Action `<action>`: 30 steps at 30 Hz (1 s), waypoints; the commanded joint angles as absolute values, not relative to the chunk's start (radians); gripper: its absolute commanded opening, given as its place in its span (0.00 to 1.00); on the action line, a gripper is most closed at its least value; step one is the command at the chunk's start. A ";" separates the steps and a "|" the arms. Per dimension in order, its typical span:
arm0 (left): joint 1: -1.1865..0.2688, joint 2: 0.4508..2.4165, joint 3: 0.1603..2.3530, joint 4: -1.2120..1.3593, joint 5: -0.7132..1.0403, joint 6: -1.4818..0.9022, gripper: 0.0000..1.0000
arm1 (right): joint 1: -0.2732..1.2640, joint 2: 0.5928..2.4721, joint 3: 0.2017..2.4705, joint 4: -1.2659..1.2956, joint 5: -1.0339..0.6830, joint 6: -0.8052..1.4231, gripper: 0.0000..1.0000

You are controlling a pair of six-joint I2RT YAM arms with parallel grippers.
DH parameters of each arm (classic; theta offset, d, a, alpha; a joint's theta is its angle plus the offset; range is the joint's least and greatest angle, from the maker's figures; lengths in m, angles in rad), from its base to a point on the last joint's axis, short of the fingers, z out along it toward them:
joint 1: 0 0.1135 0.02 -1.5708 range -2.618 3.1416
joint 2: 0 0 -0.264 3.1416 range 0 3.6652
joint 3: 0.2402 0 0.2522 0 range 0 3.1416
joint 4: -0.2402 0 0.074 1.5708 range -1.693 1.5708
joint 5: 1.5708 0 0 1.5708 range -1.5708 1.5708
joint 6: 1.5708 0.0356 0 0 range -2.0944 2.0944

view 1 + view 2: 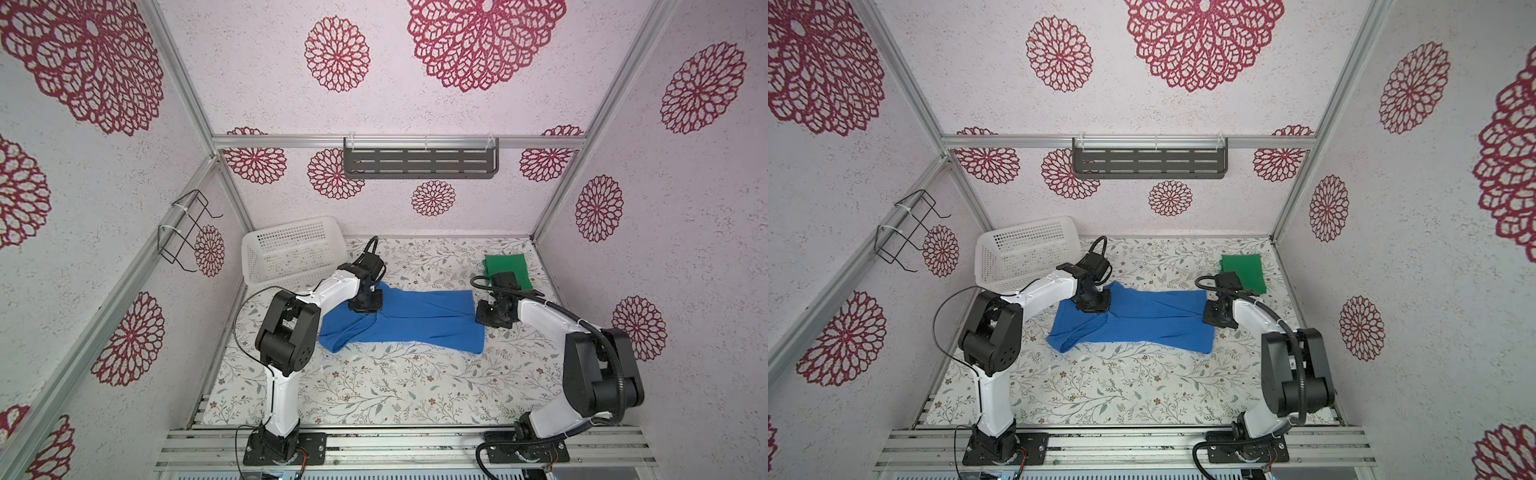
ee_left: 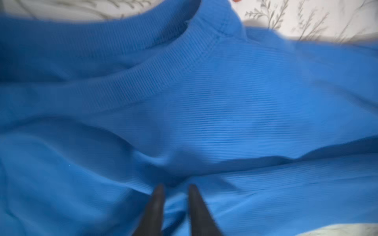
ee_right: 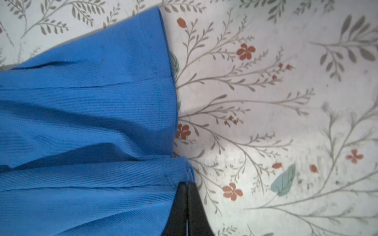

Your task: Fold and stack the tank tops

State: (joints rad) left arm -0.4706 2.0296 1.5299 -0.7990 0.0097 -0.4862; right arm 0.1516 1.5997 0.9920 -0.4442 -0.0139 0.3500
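1. Currently, the blue tank top (image 1: 415,320) is lying lengthwise across the middle of the desk (image 1: 374,386). Its neck end is pointing toward the left arm and its hem toward the right arm.
2. Long creases are running along the cloth, and its near corner on the left side is bunching into a rumpled flap.
3. The left fingers (image 2: 158,196) are standing a little apart above the neck end of the top. Their tips are pointing into a crease below the ribbed neckband. Blue cloth is showing through the gap, and I am seeing nothing pinched between them.
4. The right fingers (image 3: 196,204) are pressing together on the middle of the hem, at the opposite end of the top. That part is gathering up into their tips.
5. The green tank top (image 1: 505,268) is lying folded into a flat rectangle at the far right corner of the desk, apart from the blue one. The right arm's wrist is covering part of its near edge in both top views.
6. A white perforated basket (image 1: 286,226) is sitting at the far left corner of the desk, behind the left arm.
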 commanded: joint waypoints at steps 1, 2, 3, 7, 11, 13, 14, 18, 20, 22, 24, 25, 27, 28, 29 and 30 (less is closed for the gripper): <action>-0.454 1.977 1.581 -0.872 -0.046 -0.413 0.42 | 0.146 1.607 1.094 -0.417 0.000 0.284 0.22; -0.450 1.934 1.579 -0.891 -0.068 -0.407 0.46 | 0.145 1.606 1.119 -0.440 0.003 0.272 0.29; -0.447 1.902 1.570 -0.903 -0.081 -0.404 0.48 | 0.146 1.603 1.138 -0.467 0.008 0.266 0.33; -0.442 1.733 1.443 -0.933 -0.131 -0.433 0.49 | 0.150 1.529 1.141 -0.562 0.000 0.263 0.37; -0.441 1.551 1.206 -0.904 -0.133 -0.533 0.46 | 0.177 1.439 1.052 -0.608 -0.037 0.287 0.37; -0.444 1.474 1.092 -0.891 -0.132 -0.595 0.45 | 0.195 1.407 1.002 -0.618 -0.058 0.305 0.37; -0.445 1.448 1.051 -0.883 -0.136 -0.617 0.45 | 0.203 1.396 0.983 -0.618 -0.069 0.313 0.37; -0.446 1.412 0.940 -0.854 -0.141 -0.665 0.46 | 0.247 1.384 0.946 -0.619 -0.087 0.333 0.37; -0.451 1.433 0.927 -0.853 -0.150 -0.670 0.47 | 0.260 1.390 0.948 -0.618 -0.084 0.334 0.37; -0.454 1.463 0.919 -0.832 -0.162 -0.667 0.48 | 0.266 1.397 0.952 -0.609 -0.087 0.338 0.37; -0.453 1.493 0.921 -0.810 -0.174 -0.661 0.48 | 0.269 1.399 0.955 -0.602 -0.094 0.342 0.37; -0.453 1.506 0.925 -0.797 -0.178 -0.655 0.48 | 0.272 1.402 0.956 -0.598 -0.101 0.345 0.37; -0.451 1.536 0.937 -0.779 -0.179 -0.645 0.47 | 0.278 1.406 0.954 -0.597 -0.107 0.347 0.37; -0.451 1.555 0.946 -0.778 -0.186 -0.643 0.44 | 0.281 1.407 0.953 -0.597 -0.106 0.347 0.37; -0.449 1.571 0.956 -0.778 -0.189 -0.639 0.40 | 0.282 1.406 0.949 -0.596 -0.106 0.348 0.37; -0.446 1.588 0.963 -0.779 -0.190 -0.637 0.35 | 0.283 1.404 0.946 -0.597 -0.107 0.349 0.37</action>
State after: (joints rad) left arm -0.4488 1.5566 0.9314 -0.8192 -0.1616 -0.6418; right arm 0.2745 1.4063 0.9348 -0.5995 -0.0925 0.3264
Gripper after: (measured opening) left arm 0.367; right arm 0.367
